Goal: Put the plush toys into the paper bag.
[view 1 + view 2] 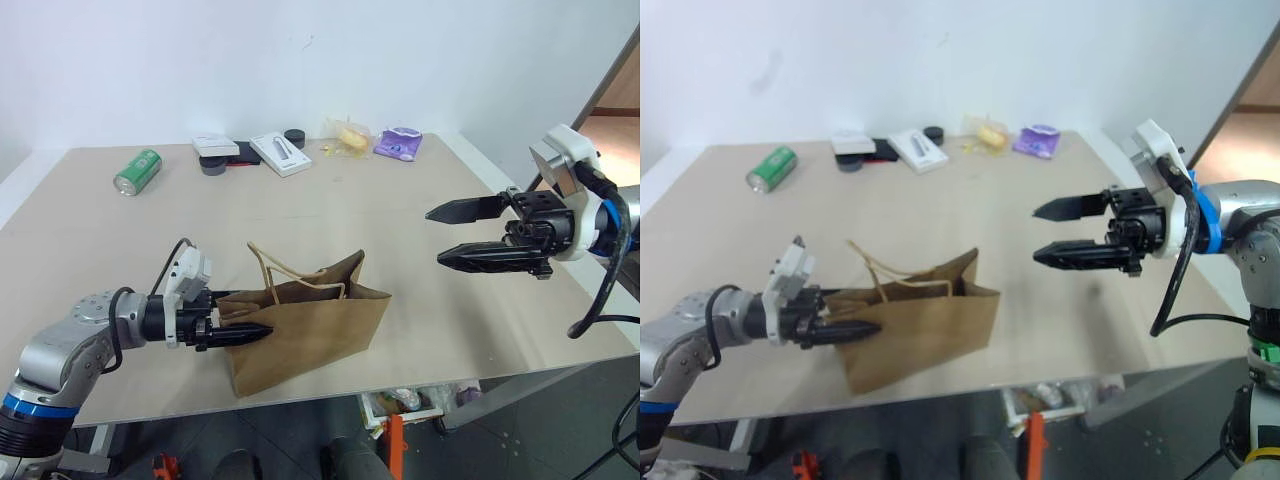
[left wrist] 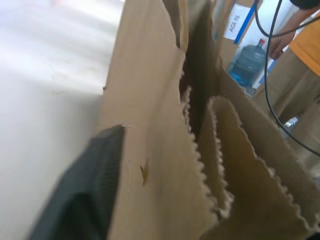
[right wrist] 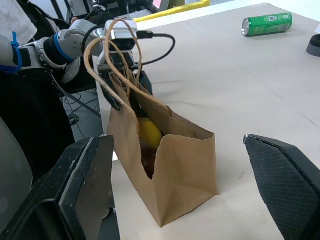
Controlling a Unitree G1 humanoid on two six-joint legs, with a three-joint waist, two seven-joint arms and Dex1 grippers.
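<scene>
The brown paper bag (image 1: 320, 335) stands upright near the table's front edge, mouth open and handles (image 1: 275, 272) up. In the right wrist view a yellow plush toy (image 3: 149, 134) lies inside the bag (image 3: 185, 165), with a darker brown shape under it. My left gripper (image 1: 250, 314) is at the bag's left end, open, with the bag's wall between its fingers (image 2: 85, 195). My right gripper (image 1: 455, 235) hangs open in the air to the right of the bag, well apart from it, holding nothing.
Along the table's far edge lie a green can (image 1: 138, 171), a white box (image 1: 280, 154), small black items, a clear packet with yellow contents (image 1: 350, 137) and a purple packet (image 1: 398, 143). A person in an orange top (image 2: 305, 45) stands beyond the bag.
</scene>
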